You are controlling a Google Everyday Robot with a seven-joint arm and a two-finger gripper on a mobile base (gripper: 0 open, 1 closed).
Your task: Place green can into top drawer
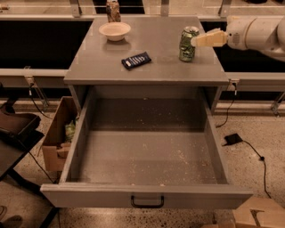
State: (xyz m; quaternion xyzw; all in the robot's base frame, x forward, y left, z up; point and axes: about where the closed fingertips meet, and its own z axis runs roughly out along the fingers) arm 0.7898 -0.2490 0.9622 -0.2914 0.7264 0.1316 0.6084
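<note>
The green can (188,43) stands upright on the cabinet top (147,67), near its right edge. The gripper (199,40) reaches in from the right at the height of the can's upper half, its pale fingertips right against the can's right side. The white arm (256,33) extends off the right edge. The top drawer (147,196) is pulled fully open below, with a small black handle (147,202) on its front panel and a speckled grey floor with nothing in it.
On the cabinet top lie a white bowl (115,30) at the back left, a brownish container (113,10) behind it and a dark snack bar (136,60) in the middle. A cardboard box (60,138) stands left of the drawer, a black cable (242,142) on the floor at right.
</note>
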